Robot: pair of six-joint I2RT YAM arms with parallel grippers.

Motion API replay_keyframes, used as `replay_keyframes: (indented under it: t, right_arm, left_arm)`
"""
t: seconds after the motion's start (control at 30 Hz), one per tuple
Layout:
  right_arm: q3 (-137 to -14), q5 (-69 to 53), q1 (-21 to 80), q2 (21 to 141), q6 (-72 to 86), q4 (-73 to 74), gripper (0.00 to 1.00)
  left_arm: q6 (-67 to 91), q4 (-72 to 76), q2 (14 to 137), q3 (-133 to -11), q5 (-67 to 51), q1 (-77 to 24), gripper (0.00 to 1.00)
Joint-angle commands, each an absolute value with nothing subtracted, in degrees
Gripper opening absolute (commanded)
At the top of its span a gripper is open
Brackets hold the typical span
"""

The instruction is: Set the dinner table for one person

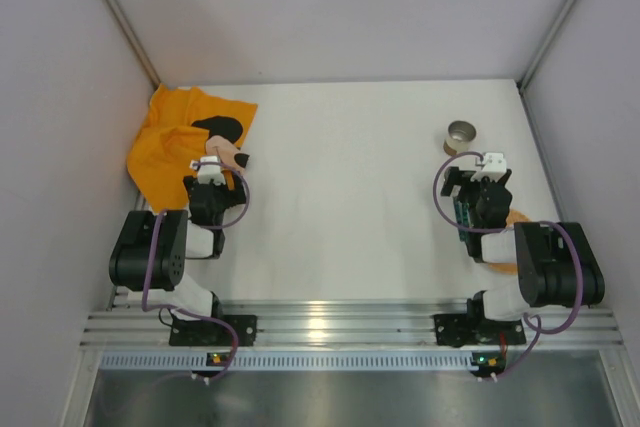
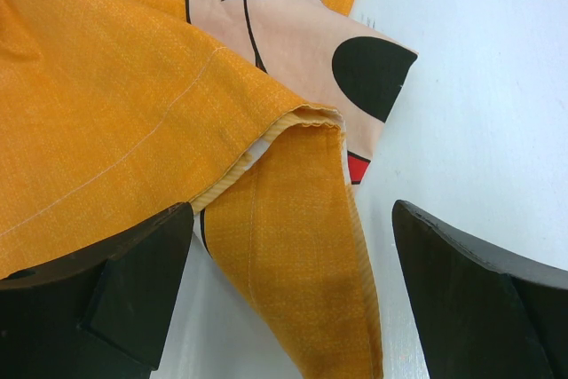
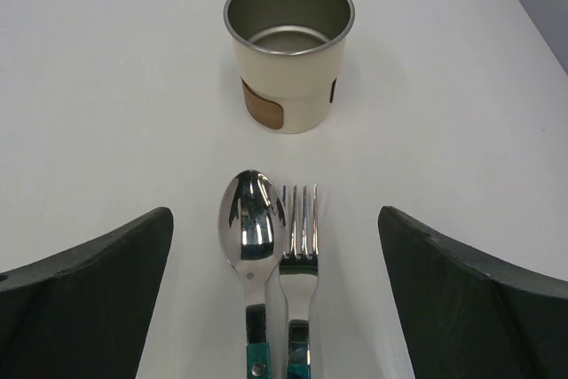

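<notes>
A: Nearest first: left jaws, right jaws, both spread wide, gripping nothing.
B: Noted. Biggest thing?
A: White desk, directly beneath both pairs, stretching away from the arm bases.
B: Next?
A: Orange cloth, crumpled at the far-left corner, folded edge lying between the left jaws. Cup, upright, just beyond the right jaws. Spoon and fork, side by side, centred between the right jaws, long axes pointing straight away toward the cup, handles nearest the wrist.
B: Nearer arm?
A: Right for cutlery, left for cloth, probably.
</notes>
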State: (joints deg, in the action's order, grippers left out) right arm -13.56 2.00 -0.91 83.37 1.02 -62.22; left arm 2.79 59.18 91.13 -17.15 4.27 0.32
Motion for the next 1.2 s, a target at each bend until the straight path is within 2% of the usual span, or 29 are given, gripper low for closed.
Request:
replay_keyframes:
  t: [0.0, 0.13, 0.23, 0.27, 0.37, 0.4, 0.47, 0.5, 0.57, 0.7, 0.8, 0.83, 0.9, 0.93, 0.97, 1.0, 1.03, 1.07, 1.1, 1.17]
  right_arm:
    - [-14.68, 0.88, -0.7, 83.06, 0.44, -66.36, 1.0]
    - [-14.77, 0.97, -0.7, 83.06, 0.53, -66.36, 1.0]
    - [-14.94, 1.23, -0.62, 83.14, 0.44, -65.92, 1.0]
    - [-15.03, 1.4, -0.53, 83.06, 0.53, -65.83, 1.0]
    - [-14.68, 0.36, -0.44, 81.83, -1.84, -66.09, 1.0]
    - [-16.68, -2.0, -0.44, 80.7, -4.46, -61.31, 1.0]
    - [-21.07, -4.92, 3.59, 76.48, -7.02, -51.21, 1.0]
    - [-23.53, -4.49, 5.08, 75.25, -8.95, -40.45, 1.0]
    - [-30.04, -2.55, 9.83, 71.82, -9.14, -30.56, 1.0]
    - [-34.88, -2.2, 19.84, 63.56, -10.37, -27.24, 1.0]
    - [-41.0, -2.63, 27.14, 58.02, -10.03, -26.55, 1.0]
    - [-43.74, -2.72, 29.86, 56.18, -9.24, -25.15, 1.0]
    - [-50.49, -0.28, 31.11, 55.11, 3.88, -20.24, 1.0]
    - [-51.75, 10.35, 31.11, 54.24, 11.35, -17.34, 1.0]
    - [-52.64, 16.64, 31.11, 53.97, 25.61, -4.61, 1.0]
    - [-52.04, 23.14, 31.03, 54.4, 34.1, 3.0, 1.0]
    - [-50.38, 24.68, 29.55, 54.67, 38.63, 5.77, 1.0]
    - [-49.75, 19.22, 28.23, 54.93, 33.8, 7.02, 1.0]
    - [-51.57, 18.2, 28.82, 56.15, 34.53, 11.64, 1.0]
    - [-53.61, 16.63, 29.0, 56.95, 36.82, 21.57, 1.0]
  left_arm:
    - [2.29, 63.37, 90.26, -17.93, 3.87, 0.18, 0.99]
    - [2.46, 64.25, 88.52, -17.67, 5.71, 0.18, 0.99]
    - [5.17, 45.15, 80.35, -22.74, 9.47, -1.58, 0.99]
    - [6.66, 32.65, 77.03, -27.29, 9.93, -1.58, 0.99]
    - [11.66, 15.63, 70.87, -35.58, 7.83, -1.58, 0.99]
    - [12.56, 13.82, 69.45, -36.73, 6.52, -1.58, 0.99]
    - [17.98, 9.16, 65.16, -40.24, 6.59, -1.67, 0.99]
    - [19.15, 5.31, 63.74, -41.3, 6.77, -1.76, 0.99]
    - [22.49, 1.6, 60.31, -44.55, 8.26, -1.85, 0.99]
    - [25.57, -9.29, 57.48, -51.75, 10.19, -2.02, 0.99]
    - [29.7, -18.96, 59.32, -61.14, 9.5, -2.02, 0.99]
    - [30.4, -25.25, 60.63, -67.87, 8.71, -2.02, 0.99]
    - [32.6, -28.03, 64.59, -73.02, 5.21, -1.93, 0.99]
    - [35.04, -28.65, 65.64, -74.69, 5.01, -1.76, 0.98]
    - [42.99, -31.87, 67.31, -74.71, 5.44, -0.71, 0.99]
    - [46.72, -32.6, 68.11, -74.18, -1.95, 1.21, 0.99]
    - [49.19, -30.69, 69.16, -70.18, -8.89, 5.49, 0.99]
    - [50.44, -23.02, 69.95, -67.7, -15.49, 7.28, 0.99]
    - [52.02, -21.72, 70.74, -65.76, -21.73, 8.25, 0.98]
    - [50.03, -25.98, 72.24, -67.75, -18.13, 6.69, 0.98]
